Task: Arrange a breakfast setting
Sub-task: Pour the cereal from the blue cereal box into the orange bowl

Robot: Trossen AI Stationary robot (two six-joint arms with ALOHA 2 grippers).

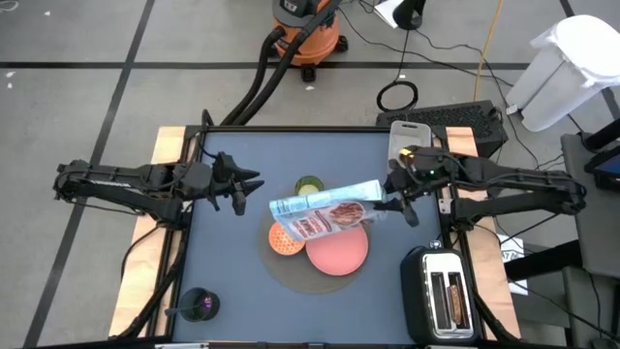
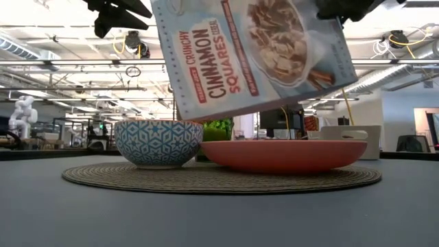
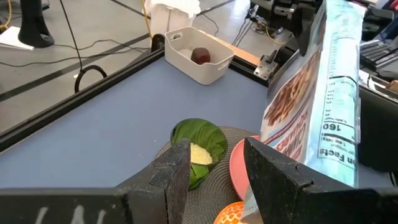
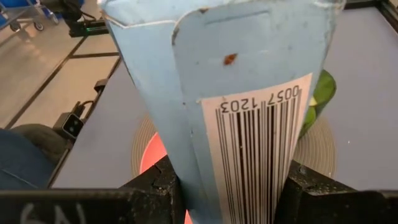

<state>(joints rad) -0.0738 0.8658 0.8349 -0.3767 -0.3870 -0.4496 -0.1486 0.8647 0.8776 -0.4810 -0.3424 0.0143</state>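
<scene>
My right gripper (image 1: 392,199) is shut on a blue cereal box (image 1: 325,208), which hangs tilted above the orange bowl (image 1: 286,240) and the pink plate (image 1: 339,252). Bowl and plate stand on a round woven mat (image 2: 206,178), and the green cup (image 1: 309,183) stands at the mat's far edge. My left gripper (image 1: 250,191) hovers left of the box, open, with nothing between its fingers (image 3: 180,168). A dark-red fruit (image 3: 200,56) lies in a white bin (image 3: 199,71) at the far right. Toast (image 1: 448,296) sits in the toaster's slots. My right gripper pinches the box's barcode end (image 4: 249,143) between its two fingers (image 4: 158,183). It comes from the table's right, slanting a little downward. The box is lifted clear and reaches from the fingers toward the table's left, its printed face (image 2: 254,55) tilted over bowl and plate.
A black toaster (image 1: 441,296) stands at the near right corner. A dark holder with a purple item (image 1: 199,305) is at the near left. Bare table surface lies left of the mat and in front of it. A shop vacuum (image 1: 308,24) stands on the floor beyond the table.
</scene>
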